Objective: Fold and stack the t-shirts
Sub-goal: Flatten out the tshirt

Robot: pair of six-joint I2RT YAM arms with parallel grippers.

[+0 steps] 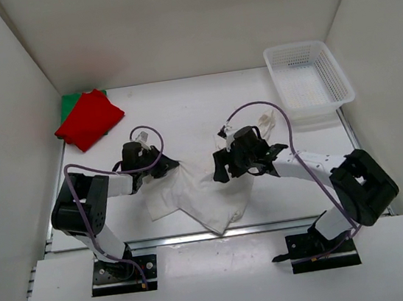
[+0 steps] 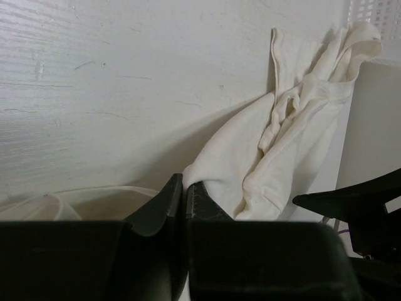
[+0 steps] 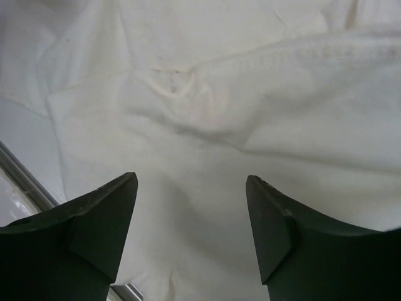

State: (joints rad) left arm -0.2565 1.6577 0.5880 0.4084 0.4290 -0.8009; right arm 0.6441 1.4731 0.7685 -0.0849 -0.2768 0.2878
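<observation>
The off-white t-shirt lies crumpled on the table between the two arms; one end of it reaches toward the basket. My left gripper is shut on the shirt's left edge; the left wrist view shows cloth pinched between the closed fingertips. My right gripper is open and empty just above the shirt, its fingers spread either side of a fold. The red t-shirt lies folded at the back left on top of the green t-shirt.
A white plastic mesh basket stands at the back right corner. White walls enclose the table on three sides. A metal rail runs along the table's near edge. The right arm's black tip shows in the left wrist view.
</observation>
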